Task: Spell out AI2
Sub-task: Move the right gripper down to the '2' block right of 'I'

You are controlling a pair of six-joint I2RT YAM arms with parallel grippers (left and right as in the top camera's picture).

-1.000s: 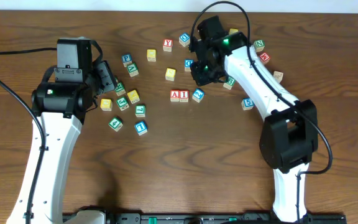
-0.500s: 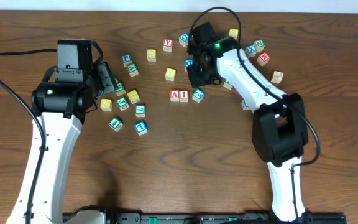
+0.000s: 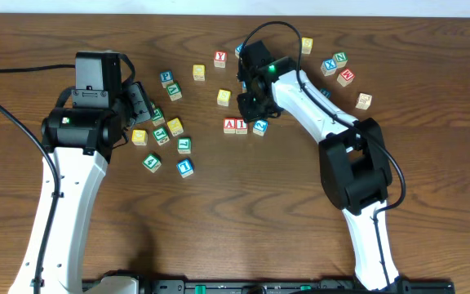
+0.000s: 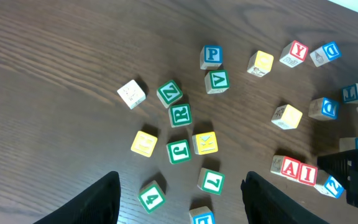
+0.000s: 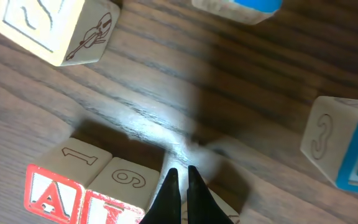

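Near the middle of the surface (image 3: 243,212), I see the A cube (image 3: 230,125) and the I cube (image 3: 241,125) touching side by side, red letters up. The 2 cube (image 3: 260,126) sits just beside the I, a bit turned; I cannot tell if they touch. My right tool (image 5: 180,183) is pinched all the way shut, holds nothing, and points down right by the I cube. My left tool (image 4: 180,193) hangs about half open over other blocks, with nothing in it. The cubes look small, light and hard, so I think they will slide or tip easily. I would push the 2 low on a flat side, or pinch two opposite sides.
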